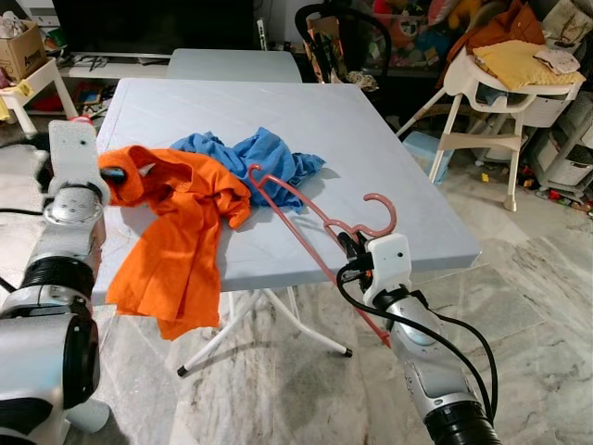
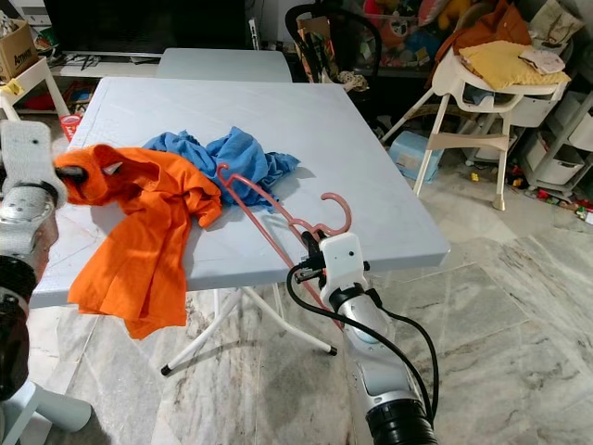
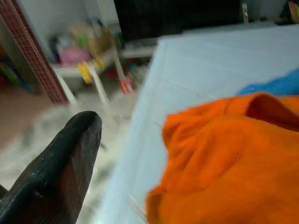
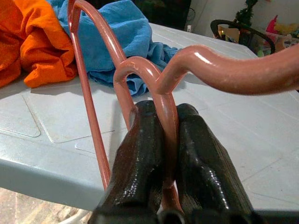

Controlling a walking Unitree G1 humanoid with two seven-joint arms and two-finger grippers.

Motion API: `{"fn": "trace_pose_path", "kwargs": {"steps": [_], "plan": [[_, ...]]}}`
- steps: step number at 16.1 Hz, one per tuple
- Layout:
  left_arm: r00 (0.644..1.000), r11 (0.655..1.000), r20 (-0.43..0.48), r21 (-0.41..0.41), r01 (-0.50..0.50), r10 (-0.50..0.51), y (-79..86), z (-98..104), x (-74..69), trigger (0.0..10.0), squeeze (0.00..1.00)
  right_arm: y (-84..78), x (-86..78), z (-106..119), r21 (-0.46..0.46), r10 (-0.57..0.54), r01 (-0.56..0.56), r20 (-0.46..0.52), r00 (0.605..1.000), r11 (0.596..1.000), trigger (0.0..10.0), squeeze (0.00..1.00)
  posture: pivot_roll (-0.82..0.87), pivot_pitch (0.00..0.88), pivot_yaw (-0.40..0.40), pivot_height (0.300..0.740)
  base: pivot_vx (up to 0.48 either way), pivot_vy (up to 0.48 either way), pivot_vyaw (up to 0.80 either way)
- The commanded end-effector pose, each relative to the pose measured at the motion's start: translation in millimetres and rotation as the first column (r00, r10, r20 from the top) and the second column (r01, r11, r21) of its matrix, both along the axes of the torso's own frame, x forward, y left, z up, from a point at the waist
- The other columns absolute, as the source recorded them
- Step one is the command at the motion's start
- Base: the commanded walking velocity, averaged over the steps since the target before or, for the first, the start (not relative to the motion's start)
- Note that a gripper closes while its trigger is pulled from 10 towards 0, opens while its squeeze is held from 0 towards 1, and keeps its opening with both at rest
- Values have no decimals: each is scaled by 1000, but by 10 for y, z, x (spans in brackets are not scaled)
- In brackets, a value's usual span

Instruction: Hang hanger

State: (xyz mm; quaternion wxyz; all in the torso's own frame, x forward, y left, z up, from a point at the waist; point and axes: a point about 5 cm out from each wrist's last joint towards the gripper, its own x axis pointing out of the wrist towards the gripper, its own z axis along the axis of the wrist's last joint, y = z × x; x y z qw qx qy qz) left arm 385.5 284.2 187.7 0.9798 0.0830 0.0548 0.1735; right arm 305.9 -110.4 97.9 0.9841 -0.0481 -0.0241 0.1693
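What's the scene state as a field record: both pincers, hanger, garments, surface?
right pincer: shut on the pink plastic hanger, gripping near its neck below the hook
hanger pose: tilted, one end over the table, the other dropping below its front edge
left pincer: holding up the orange cloth garment, which drapes over the table's front edge
blue cloth garment: crumpled on the table, behind the hanger
surface: light grey folding table
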Motion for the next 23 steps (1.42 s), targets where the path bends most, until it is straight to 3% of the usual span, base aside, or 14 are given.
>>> {"fn": "trace_pose_path", "kwargs": {"steps": [1,4,6,8,10,12,13,14,16,17,20,21,22,23], "plan": [[999,996,-37,-88,36,-39,-45,-111,-10,10000,1000,-31,-28,-97,-19,-9,8,-52,999,1000,10000,0,-15,16,-44,740,0,0,0],[995,994,-45,-72,81,-85,-70,-227,-86,10000,1000,-36,-29,-104,-22,-6,4,-56,998,1000,10000,0,-6,22,-50,740,0,0,0],[971,954,-147,-261,147,-190,-225,-596,-352,10000,1000,-29,-23,-107,-27,2,-4,-60,998,1000,10000,0,2,24,-54,740,0,0,0],[954,950,-185,-250,187,-236,-290,-793,-587,10000,1000,-24,-23,-104,-26,4,-6,-60,998,1000,10000,0,10,24,-59,740,0,0,0],[934,965,-243,-77,250,-262,-279,-890,-783,10000,1000,-20,-24,-107,-25,11,-12,-63,998,1000,10000,0,17,27,-67,740,0,0,0],[943,975,-247,-59,214,-222,-261,-832,-936,10000,1000,-7,-24,-118,-28,19,-21,-68,997,999,10000,0,19,28,-68,740,0,0,0],[950,958,-243,162,237,-194,-258,-773,-1016,10000,1000,-3,-22,-117,-28,21,-23,-68,997,999,10000,0,28,32,-71,740,0,0,0],[959,951,-224,215,223,-175,-251,-757,-1042,10000,1000,0,-19,-117,-28,22,-24,-69,997,999,10000,0,29,32,-70,740,0,0,0],[974,962,-196,226,156,-112,-220,-801,-1127,10000,1000,7,-17,-121,-27,22,-24,-70,997,999,10000,0,29,32,-68,740,0,0,0],[972,975,-212,175,141,-102,-230,-843,-1152,10000,1000,8,-18,-122,-27,22,-24,-70,997,999,10000,0,28,31,-67,740,0,0,0],[971,956,-216,247,156,-103,-250,-839,-1135,10000,1000,6,-19,-123,-27,21,-23,-69,997,999,10000,0,25,29,-65,740,0,0,0],[971,951,-213,261,166,-111,-247,-829,-1117,10000,933,1,-17,-125,-27,20,-22,-69,997,999,10000,0,24,29,-64,740,0,0,0],[976,964,-195,226,142,-98,-218,-818,-1093,10000,0,0,-12,-124,-28,20,-22,-70,997,999,10000,0,22,27,-67,740,0,0,0],[984,978,-156,172,114,-88,-190,-787,-1063,10000,0,-1,-10,-121,-29,20,-22,-69,997,999,10000,0,21,26,-66,740,0,0,0]]}}
